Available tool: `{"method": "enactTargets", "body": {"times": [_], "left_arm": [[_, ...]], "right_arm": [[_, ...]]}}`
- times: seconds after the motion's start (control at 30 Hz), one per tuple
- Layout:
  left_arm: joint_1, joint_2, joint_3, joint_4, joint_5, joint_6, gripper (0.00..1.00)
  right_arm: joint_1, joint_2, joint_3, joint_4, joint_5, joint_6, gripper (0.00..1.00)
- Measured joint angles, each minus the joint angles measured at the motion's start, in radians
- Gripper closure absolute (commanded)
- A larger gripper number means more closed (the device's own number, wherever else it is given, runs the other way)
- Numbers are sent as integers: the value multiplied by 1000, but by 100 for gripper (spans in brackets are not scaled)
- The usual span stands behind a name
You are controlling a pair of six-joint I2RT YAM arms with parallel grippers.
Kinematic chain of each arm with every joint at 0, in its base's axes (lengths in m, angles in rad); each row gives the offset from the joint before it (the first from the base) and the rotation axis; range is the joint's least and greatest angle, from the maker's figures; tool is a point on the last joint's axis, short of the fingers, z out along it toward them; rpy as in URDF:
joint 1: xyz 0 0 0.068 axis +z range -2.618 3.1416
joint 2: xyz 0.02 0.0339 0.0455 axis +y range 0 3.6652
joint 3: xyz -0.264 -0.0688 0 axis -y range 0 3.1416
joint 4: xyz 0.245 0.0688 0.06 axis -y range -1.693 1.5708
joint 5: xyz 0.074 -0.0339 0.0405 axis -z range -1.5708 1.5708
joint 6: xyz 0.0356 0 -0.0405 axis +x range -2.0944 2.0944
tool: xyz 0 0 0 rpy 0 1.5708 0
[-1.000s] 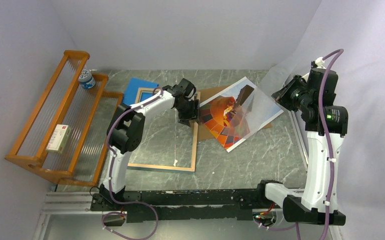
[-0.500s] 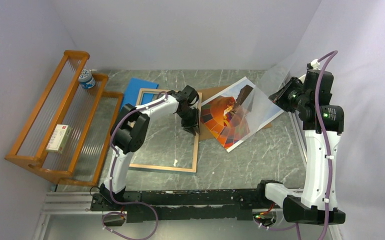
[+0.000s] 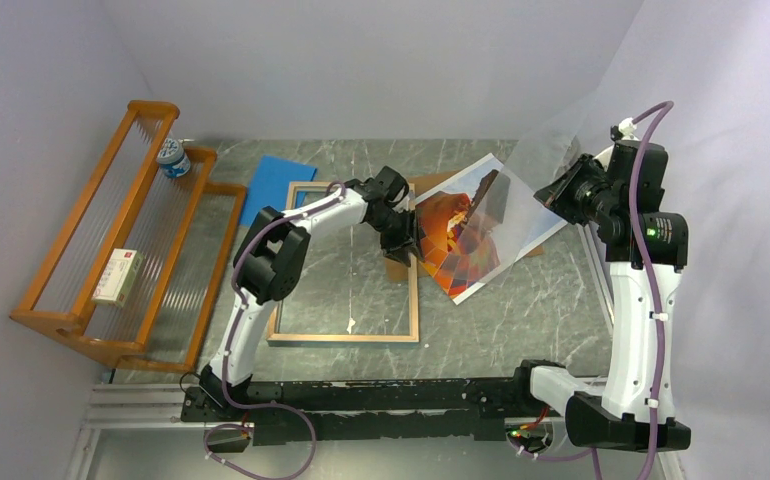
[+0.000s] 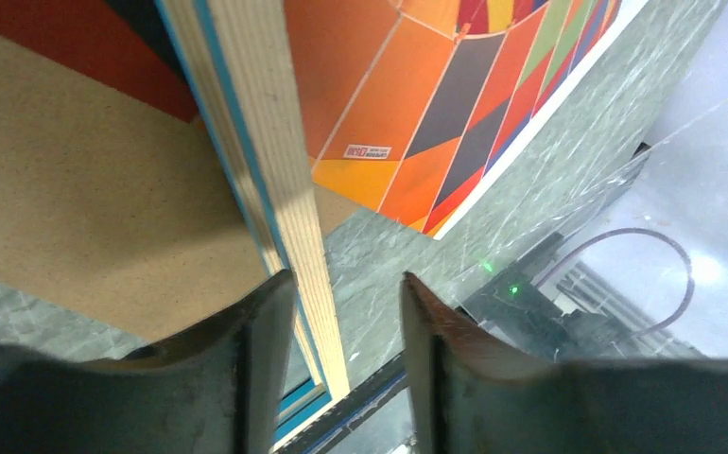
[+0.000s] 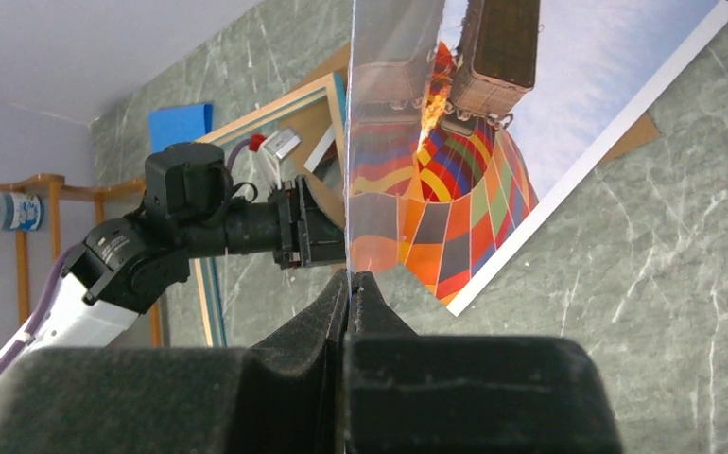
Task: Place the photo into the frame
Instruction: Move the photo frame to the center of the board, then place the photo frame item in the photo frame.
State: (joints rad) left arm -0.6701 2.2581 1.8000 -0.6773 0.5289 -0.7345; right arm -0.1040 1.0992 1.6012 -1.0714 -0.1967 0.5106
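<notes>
The frame (image 3: 346,337) lies wood side up on the table. My left gripper (image 3: 406,240) is open and straddles its right rail (image 4: 266,161), which rests against the left finger (image 4: 261,350). The photo (image 3: 506,215) of the hot-air balloon lies flat on a brown backing board (image 3: 431,183), just right of that rail; it also shows in the left wrist view (image 4: 417,85). My right gripper (image 5: 351,279) is shut on a clear glass pane (image 5: 393,113) and holds it upright in the air above the photo's right side (image 3: 536,160).
An orange wooden rack (image 3: 111,250) stands at the left with a small box (image 3: 116,277) and a bottle (image 3: 171,157) on it. A flat blue pad (image 3: 276,180) lies behind the frame. White walls close in on the back and both sides.
The frame has slid right with my left gripper on its right rail, which now overlaps the backing board next to the photo. The right arm still holds the pane up.
</notes>
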Motion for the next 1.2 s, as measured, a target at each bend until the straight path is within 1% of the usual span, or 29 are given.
{"method": "enactTargets", "body": {"times": [0.03, 0.07, 0.17, 0.23, 0.3, 0.43, 0.53, 0.63, 0.77, 0.93, 1.0, 1.07, 1.17, 1.2], "left_arm": [[0, -1, 2, 7, 2, -7, 37], [1, -5, 2, 11, 2, -10, 33], [9, -31, 2, 8, -3, -3, 25], [25, -69, -3, 3, -5, 6, 23], [58, -136, -19, -5, -23, 22, 23], [159, -296, -52, -41, -135, 79, 21], [254, -404, -82, -69, -264, 133, 23], [367, -478, -109, -104, -372, 177, 23], [474, -527, -156, -149, -460, 211, 22], [520, -610, -258, -179, -521, 223, 22], [534, -651, -295, -180, -541, 222, 22], [555, -692, -326, -184, -567, 221, 22], [598, -744, -362, -181, -610, 217, 22], [612, -763, -375, -180, -623, 217, 21]], "right_arm": [[0, 0, 0, 1, -13, -5, 100], [0, 2, 2, 1, -28, -8, 100], [0, 9, 14, 7, -87, -13, 100], [0, 20, 27, 17, -137, -12, 100], [3, 30, 37, 32, -182, -8, 100], [31, 48, 38, 73, -245, 18, 100], [111, 70, 39, 114, -257, 50, 100], [265, 121, 61, 155, -245, 89, 100], [429, 198, 68, 235, -221, 143, 100], [605, 330, 101, 324, -198, 203, 100], [662, 387, 128, 360, -185, 216, 100], [700, 414, 121, 406, -178, 232, 100], [719, 403, 19, 507, -175, 268, 100], [718, 387, -53, 569, -173, 286, 100]]}}
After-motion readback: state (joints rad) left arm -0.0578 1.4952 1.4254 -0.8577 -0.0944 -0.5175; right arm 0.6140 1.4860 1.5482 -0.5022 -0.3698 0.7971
